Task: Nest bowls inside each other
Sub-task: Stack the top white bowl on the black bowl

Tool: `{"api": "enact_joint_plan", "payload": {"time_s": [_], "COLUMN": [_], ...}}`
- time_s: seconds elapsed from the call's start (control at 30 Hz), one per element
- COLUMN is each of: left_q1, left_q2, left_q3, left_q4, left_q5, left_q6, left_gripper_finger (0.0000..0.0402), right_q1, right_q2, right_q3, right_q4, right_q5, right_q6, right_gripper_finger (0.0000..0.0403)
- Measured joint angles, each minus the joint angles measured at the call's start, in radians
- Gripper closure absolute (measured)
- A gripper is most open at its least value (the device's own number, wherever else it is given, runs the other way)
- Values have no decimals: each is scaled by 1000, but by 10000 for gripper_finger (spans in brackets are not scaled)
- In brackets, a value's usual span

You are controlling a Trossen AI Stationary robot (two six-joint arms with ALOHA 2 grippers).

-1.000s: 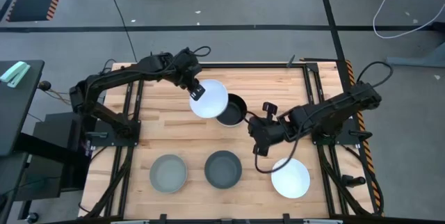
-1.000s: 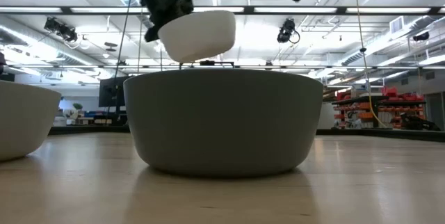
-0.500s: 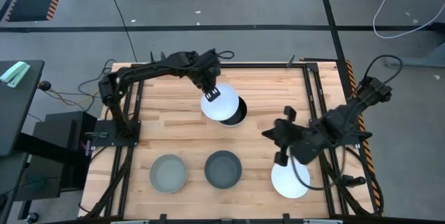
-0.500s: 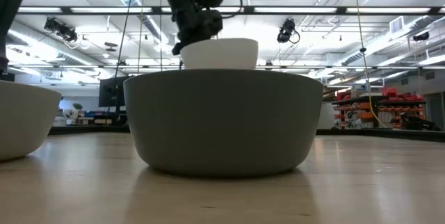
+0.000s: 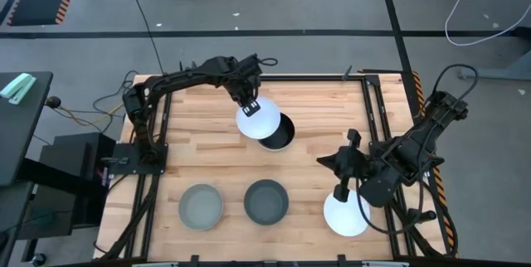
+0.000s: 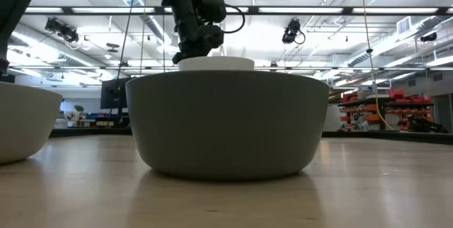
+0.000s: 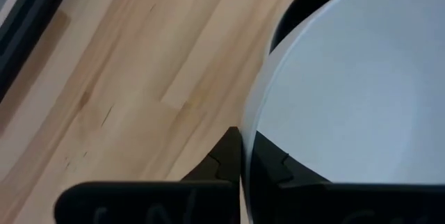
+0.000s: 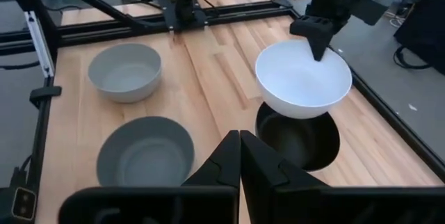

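I've got the left gripper (image 5: 250, 104) pinched on the rim of a white bowl (image 5: 258, 121), one finger (image 7: 224, 156) outside the wall and one inside, and the bowl hangs just over the black bowl (image 5: 280, 133) near the middle of the table (image 5: 199, 155), overlapping it but offset toward my left arm's side. From the right wrist camera I see the white bowl (image 8: 303, 78) clear of the black one (image 8: 299, 140), not yet seated. My right gripper (image 5: 342, 167) has its fingers (image 8: 229, 154) pressed together with nothing between them, and it sits over the table's right side, just beside a second white bowl (image 5: 346, 215) at the near edge. Along that near edge, the dark grey bowl (image 5: 266, 201) and the light grey bowl (image 5: 201, 206) stand side by side, apart from each other.
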State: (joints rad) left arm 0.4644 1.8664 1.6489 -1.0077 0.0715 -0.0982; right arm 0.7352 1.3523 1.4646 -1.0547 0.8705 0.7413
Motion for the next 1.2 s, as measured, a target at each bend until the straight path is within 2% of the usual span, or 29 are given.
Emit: {"api": "enact_joint_plan", "payload": {"time_s": [0.13,0.33,0.57,1.2], "left_q1": [-3,-14,-15,-37], "left_q2": [35,101,151,148], "left_q3": [-1,-1,2,3], "left_q4": [26,119,146,193], "left_q5": [7,82,89,104], "left_q6": [13,35,41,32], "left_gripper_finger": [393,390,388,389], "right_q1": [0,0,-1,-1], "right_q2": [8,8,8,8], "right_q3": [0,0,0,-19], "right_q4": [-8,-13,-19,-20], "right_q5": [12,19,20,20], "right_q6": [1,1,1,18], "right_gripper_finger": [393,392,392,392]}}
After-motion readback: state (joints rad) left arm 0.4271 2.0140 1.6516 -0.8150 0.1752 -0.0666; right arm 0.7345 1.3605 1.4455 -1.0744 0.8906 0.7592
